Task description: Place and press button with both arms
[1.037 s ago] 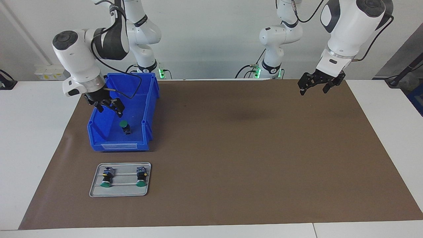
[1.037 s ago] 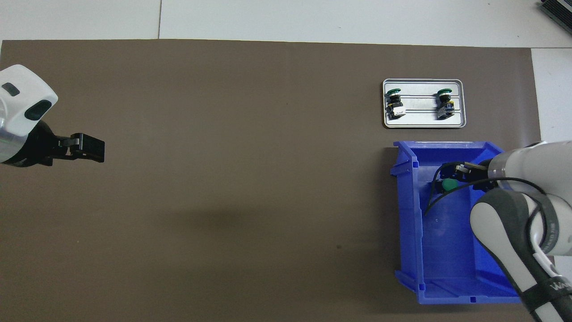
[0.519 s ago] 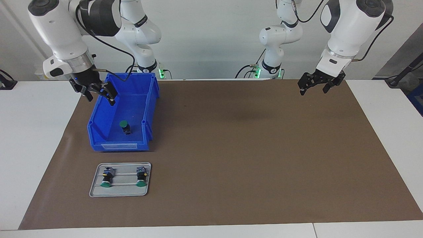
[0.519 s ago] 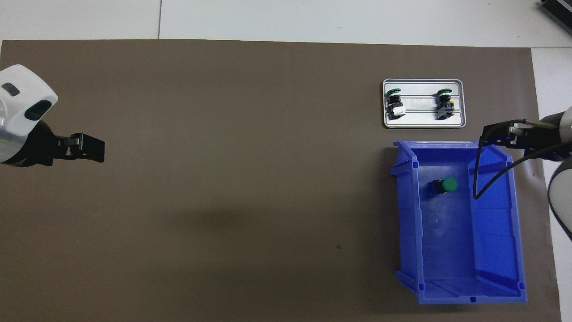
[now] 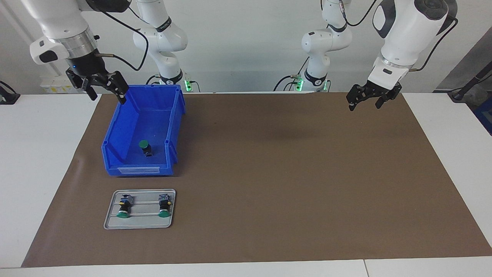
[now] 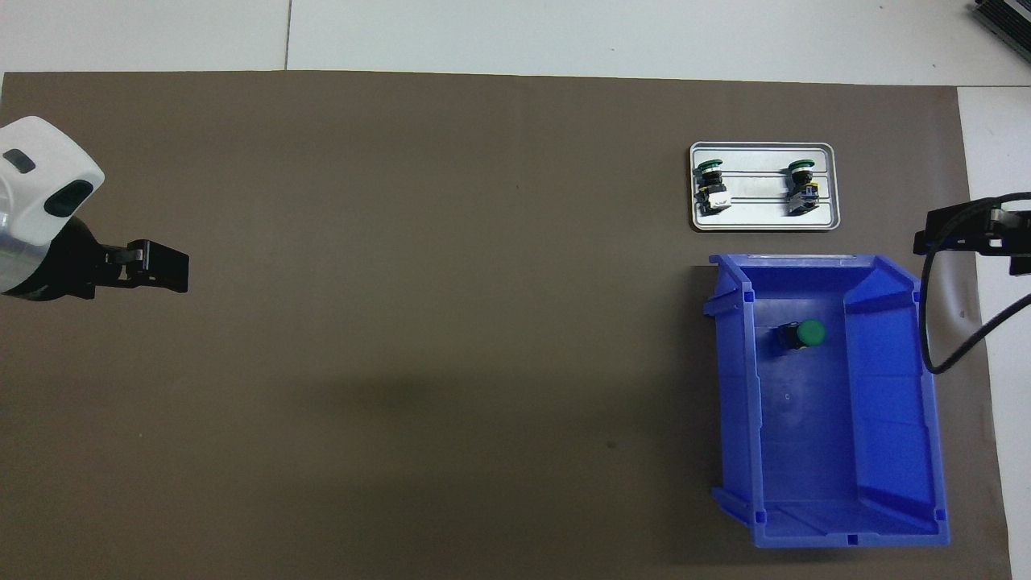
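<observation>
button standing cap-up in the blue bin, left-centre of the facing view, lies below and right of the open, empty right gripper at upper left; open left gripper waits upper right.

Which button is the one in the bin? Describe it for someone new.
Find the blue bin at the right arm's end of the brown mat. One green-capped button lies alone on its floor; the other two sit on the metal tray.
</observation>
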